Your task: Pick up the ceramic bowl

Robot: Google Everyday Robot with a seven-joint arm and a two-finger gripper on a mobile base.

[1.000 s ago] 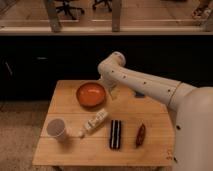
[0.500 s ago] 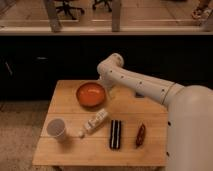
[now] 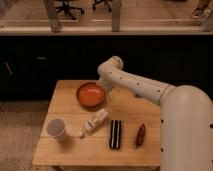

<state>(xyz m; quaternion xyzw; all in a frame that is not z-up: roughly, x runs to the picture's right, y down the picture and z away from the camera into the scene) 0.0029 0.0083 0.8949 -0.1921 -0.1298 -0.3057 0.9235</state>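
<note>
The ceramic bowl (image 3: 90, 94), round, shallow and orange-brown with a darker rim, sits on the wooden table (image 3: 67, 151) near its back edge, left of centre. My white arm reaches in from the right and bends down at the bowl's right rim. The gripper (image 3: 105, 90) is at the arm's end, right beside the bowl's right edge, mostly hidden by the arm. The white paper cup (image 3: 57, 129) stands at the front left of the table.
A white bottle (image 3: 94, 122) lies on its side in front of the bowl. A black rectangular object (image 3: 115, 134) and a small reddish-brown object (image 3: 141, 134) lie at the front right. A dark counter with glass panels runs behind the table.
The arm has shifted slightly left and down, bringing its end closer to the bowl's right rim. The objects on the table have not moved.
</note>
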